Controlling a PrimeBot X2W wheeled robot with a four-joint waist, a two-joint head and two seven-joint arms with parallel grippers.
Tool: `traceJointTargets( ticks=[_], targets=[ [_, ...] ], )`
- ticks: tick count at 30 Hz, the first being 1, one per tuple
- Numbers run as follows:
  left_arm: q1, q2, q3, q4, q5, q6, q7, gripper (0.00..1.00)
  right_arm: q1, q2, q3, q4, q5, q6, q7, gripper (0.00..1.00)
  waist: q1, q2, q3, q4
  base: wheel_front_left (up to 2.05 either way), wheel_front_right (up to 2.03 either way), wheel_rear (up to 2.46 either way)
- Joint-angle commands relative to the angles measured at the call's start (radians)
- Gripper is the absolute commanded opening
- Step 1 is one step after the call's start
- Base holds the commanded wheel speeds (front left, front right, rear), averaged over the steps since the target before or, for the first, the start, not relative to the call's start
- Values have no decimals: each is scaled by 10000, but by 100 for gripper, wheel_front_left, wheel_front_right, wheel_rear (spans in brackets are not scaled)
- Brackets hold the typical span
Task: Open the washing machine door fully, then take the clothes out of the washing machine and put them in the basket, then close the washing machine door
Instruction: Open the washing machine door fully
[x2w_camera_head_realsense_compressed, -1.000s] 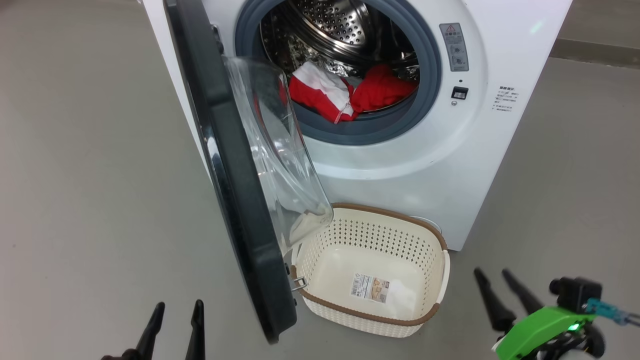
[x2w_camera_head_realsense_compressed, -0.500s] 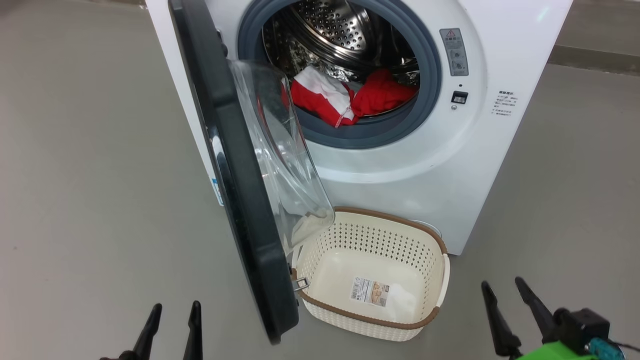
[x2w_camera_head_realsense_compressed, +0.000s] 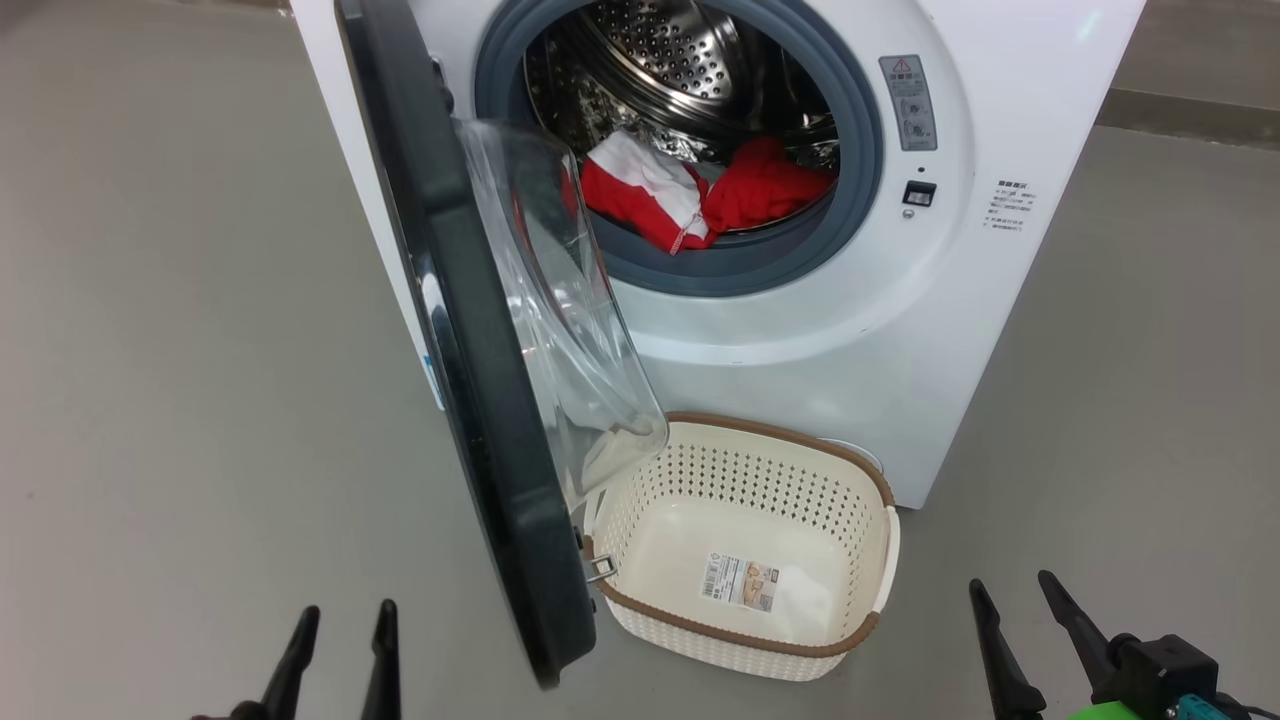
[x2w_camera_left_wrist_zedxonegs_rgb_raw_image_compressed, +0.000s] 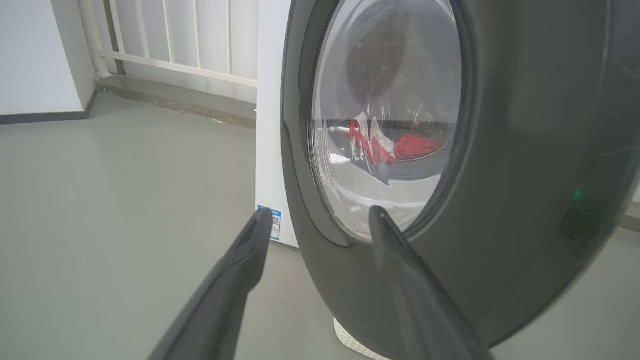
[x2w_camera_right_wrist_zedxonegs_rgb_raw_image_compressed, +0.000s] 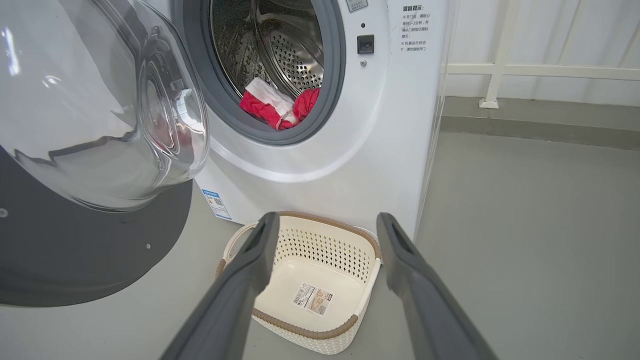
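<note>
My left gripper (x2w_camera_head_realsense_compressed: 348, 612) hangs low over the grey floor (x2w_camera_head_realsense_compressed: 150, 400), on the outer side of the washing machine door (x2w_camera_head_realsense_compressed: 470, 400). Its two fingers are spread wide and they hold nothing. In the left wrist view they point at the lower part of the door's black rim, without touching it. My right gripper (x2w_camera_head_realsense_compressed: 1010, 582) is at the other side, near the right end of the basket (x2w_camera_head_realsense_compressed: 760, 480). Its fingers are also spread wide and empty, and in the right wrist view the basket lies between them, further away.

The door is open and stands out from the left side of the washing machine (x2w_camera_head_realsense_compressed: 850, 330), almost edge-on to my head. Its clear glass bowl (x2w_camera_head_realsense_compressed: 560, 330) bulges toward the machine. The lower part of the door covers the left end of the basket in the head view; I cannot tell if they touch.

The clothes (x2w_camera_head_realsense_compressed: 700, 195), red with a white part, lie in the bottom of the steel drum (x2w_camera_head_realsense_compressed: 680, 50), just behind the grey gasket (x2w_camera_head_realsense_compressed: 740, 270). The basket stands on the floor just before the machine, below the drum opening, with a sticker (x2w_camera_head_realsense_compressed: 742, 580) on its bottom.
</note>
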Motion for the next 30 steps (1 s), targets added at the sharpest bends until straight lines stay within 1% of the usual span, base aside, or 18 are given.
traceJointTargets(
  ticks=[1,2,3,4,7,11,13,16,19,20,23,27,30],
  targets=[
    [-202,93,439,-274,-301,-9,-92,55,-170,-62,165,-277,-193,48,-93,100,0,-1,5,12,0,0,0],
    [-262,93,472,-283,-409,-30,-92,19,-172,-55,154,-289,-201,48,-93,100,0,-1,8,21,0,0,0],
    [-262,93,472,-283,-409,-30,-92,19,-172,-55,154,-289,-201,48,-93,100,0,-1,8,21,0,0,0],
    [-346,93,536,-322,-513,-39,-92,0,-174,-49,152,-299,-205,48,-93,100,0,-1,10,28,0,0,0],
    [-690,93,856,-700,-705,-60,-92,0,-176,-34,176,-333,-235,48,-93,100,0,-1,10,31,0,0,0],
    [-1263,93,1216,-1783,-893,-150,-92,0,-198,-20,214,-334,-258,48,-93,100,0,-1,36,17,0,0,0],
    [-1561,93,1244,-2540,-908,-193,-92,0,-231,-16,257,-318,-252,48,-93,100,0,-1,69,-11,0,0,0],
    [-1904,93,952,-3764,-1034,-208,-92,0,-279,-15,294,-298,-242,48,-93,100,0,-1,112,-39,0,0,0],
    [-1999,93,170,-4565,-1126,-215,-92,0,-299,-23,281,-321,-240,48,-93,100,0,-1,139,-52,0,0,0],
    [-1956,93,-241,-4661,-1169,-230,-92,0,-301,-26,274,-332,-241,48,-93,100,0,-1,145,-54,0,0,0],
    [-1759,93,-1643,-4727,-815,-357,-92,0,-316,-32,298,-366,-253,48,-93,100,0,-1,173,-97,0,0,0],
    [-1331,93,-3182,-4088,-981,-417,-92,0,-365,-32,358,-392,-271,48,-93,100,0,-1,211,-152,0,0,0],
    [-1109,93,-3836,-3434,-1325,-427,-92,0,-411,-28,402,-419,-266,48,-93,100,0,-1,264,-216,0,0,0]
  ],
)
